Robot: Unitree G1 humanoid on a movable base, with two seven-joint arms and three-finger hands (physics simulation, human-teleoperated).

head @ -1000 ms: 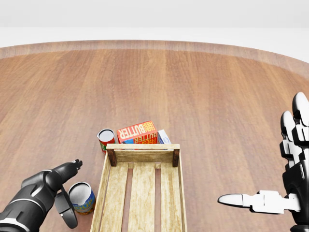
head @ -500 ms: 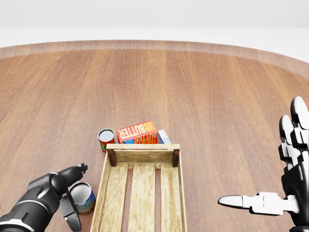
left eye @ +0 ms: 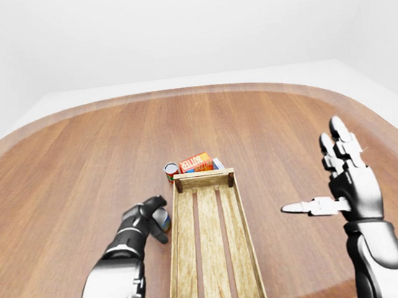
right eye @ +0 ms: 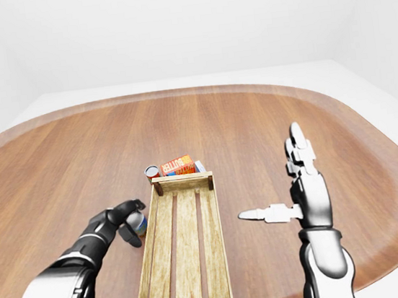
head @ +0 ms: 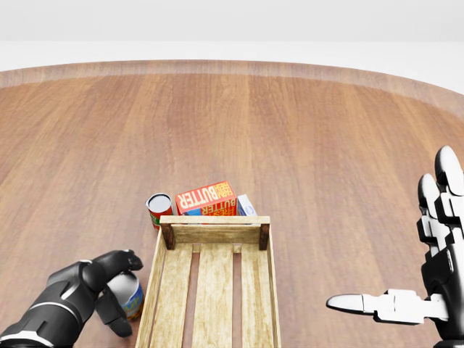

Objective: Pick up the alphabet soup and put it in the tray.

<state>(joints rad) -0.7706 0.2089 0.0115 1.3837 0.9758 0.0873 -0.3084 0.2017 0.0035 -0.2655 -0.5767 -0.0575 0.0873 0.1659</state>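
The alphabet soup (head: 135, 299), a blue-labelled can, stands upright on the wooden table just left of the long wooden tray (head: 214, 220), at the lower left of the head view. My left gripper (head: 127, 293) is just closing on the can, with fingers curled over its top rim and the thumb low against its side. It hides most of the can. My right gripper (head: 391, 232) hovers open to the right of the tray, thumb pointing left and fingers pointing up, with nothing in it. The tray's slatted floor is bare.
A red can (head: 159, 207) stands at the tray's far left corner. An orange butter box (head: 206, 197) and a pale blue-white carton (head: 246, 205) lie against the tray's far end. The round table's edge (left eye: 178, 93) curves across the top of the views.
My left hand has moved in and its fingers are starting to close round the soup can, which stays where it was. The right hand has sunk slightly.
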